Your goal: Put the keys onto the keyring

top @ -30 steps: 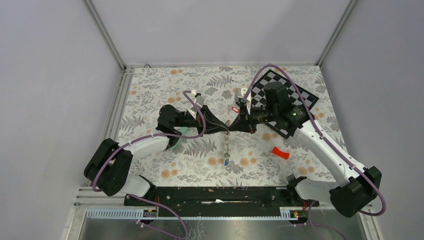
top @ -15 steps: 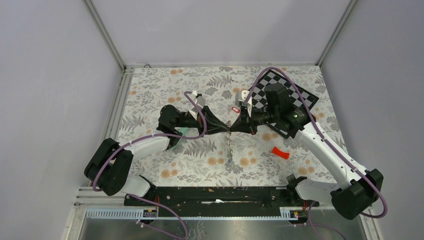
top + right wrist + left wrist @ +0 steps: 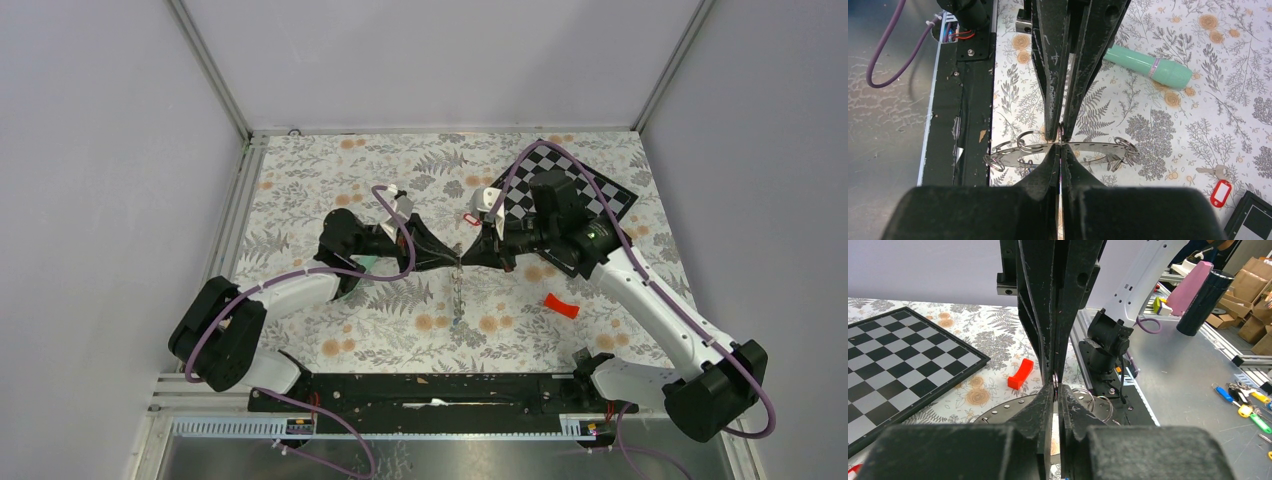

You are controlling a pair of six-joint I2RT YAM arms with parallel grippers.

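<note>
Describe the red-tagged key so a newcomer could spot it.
Find the chessboard at the far right of the table. Off its left corner lies a small key. Its red tag has a white window, unlike the larger, plain curved red piece.

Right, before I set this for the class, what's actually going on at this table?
Two robot arms meet tip to tip above the middle of the table. The left gripper and the right gripper are both closed on the keyring, holding it up between them, with small rings around it. A red-tagged key lies loose on the table near the chessboard, not yet on the ring.
</note>
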